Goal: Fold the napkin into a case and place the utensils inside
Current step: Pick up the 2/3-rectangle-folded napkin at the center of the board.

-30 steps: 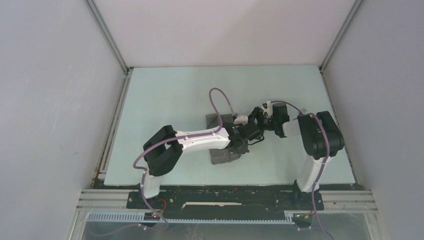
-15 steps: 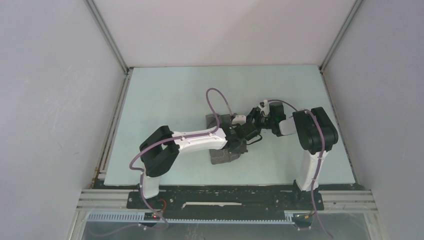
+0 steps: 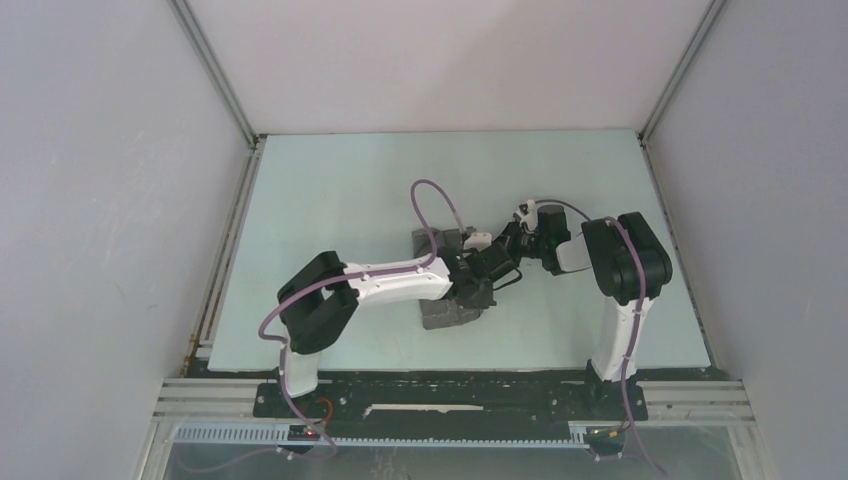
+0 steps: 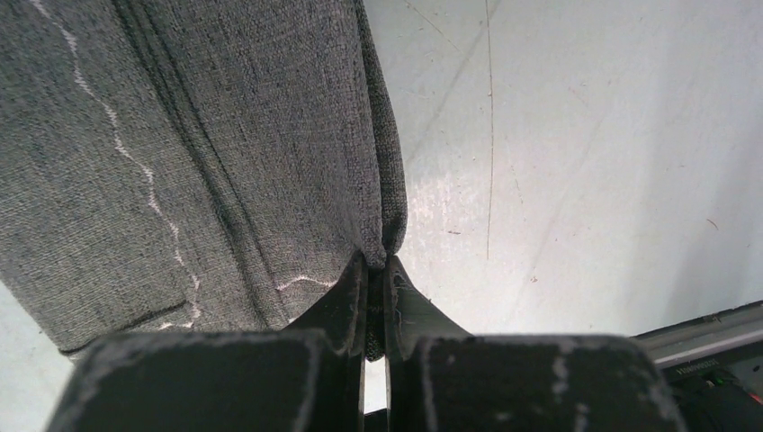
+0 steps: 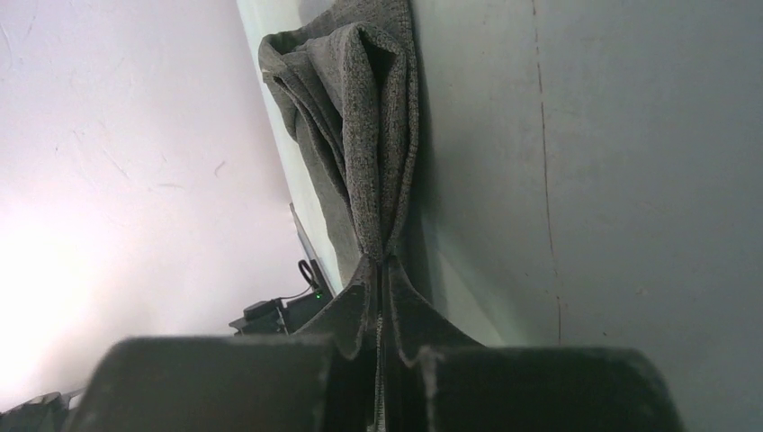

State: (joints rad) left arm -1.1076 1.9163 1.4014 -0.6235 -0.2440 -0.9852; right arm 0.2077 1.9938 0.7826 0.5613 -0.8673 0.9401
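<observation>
Overhead, the napkin point(image 3: 445, 313) lies mid-way on the bench point(image 3: 340, 190), mostly covered. Only the wrist views show the left end effector point(image 4: 376, 270) and right end effector point(image 5: 381, 265) each clenched on its folded edge, seemingly bunched.

Pale green table point(image 3: 330, 200), plain white walls point(image 3: 440, 60)

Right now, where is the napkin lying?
In the top view the napkin sits bunched near the middle of the table, partly under the left arm; the left gripper and the right gripper both pinch its edge.
</observation>
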